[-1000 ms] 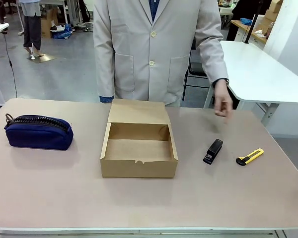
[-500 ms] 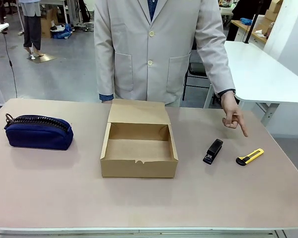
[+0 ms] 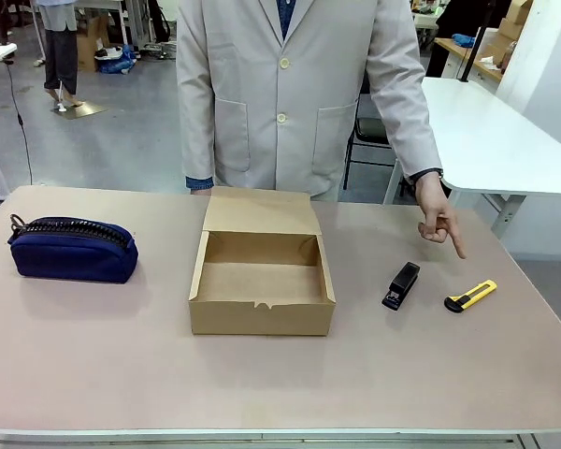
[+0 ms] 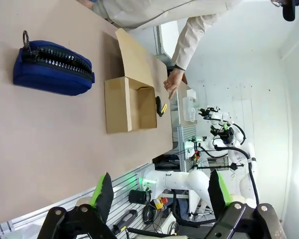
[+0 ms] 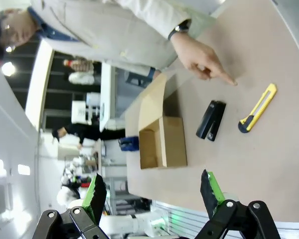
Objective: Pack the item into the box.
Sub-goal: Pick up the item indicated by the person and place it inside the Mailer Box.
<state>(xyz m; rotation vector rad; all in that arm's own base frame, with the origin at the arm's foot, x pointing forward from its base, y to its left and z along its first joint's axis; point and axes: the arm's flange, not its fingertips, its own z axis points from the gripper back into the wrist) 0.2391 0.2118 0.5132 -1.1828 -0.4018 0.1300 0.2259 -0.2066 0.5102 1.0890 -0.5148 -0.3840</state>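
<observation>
1. Knife: yellow with black parts, it is lying flat and slanted on the table, toward my right side. It is sitting near the stapler without touching it, and well apart from the box.
2. Box: it is sitting open in the middle of the table, with the flap lid leaning back toward the person and nothing showing inside.
3. Person's hand: it is hovering near the knife with the index finger pointing down at it, not touching it.
4. Right gripper: the jaws are standing wide apart and holding nothing, well above the table. I am looking down past its green pads at the knife and stapler.
5. Left gripper: it is likewise spread wide and carrying nothing, and is facing the pouch and the box.
6. Step in hand, as I am judging it: I am reaching for the knife with the right arm, the nearer one.
7. Method: I am planning to roll the wrist so the fingers straddle the narrow width of the handle near its middle, so that it is not tipping once lifted.
8. Cautions:
   - The knife is slim and lying flat, so the pads are needing to come right down to the tabletop before closing.
   - I am keeping the inner finger clear of the stapler.
   - I am waiting for the pointing hand to clear.
</observation>
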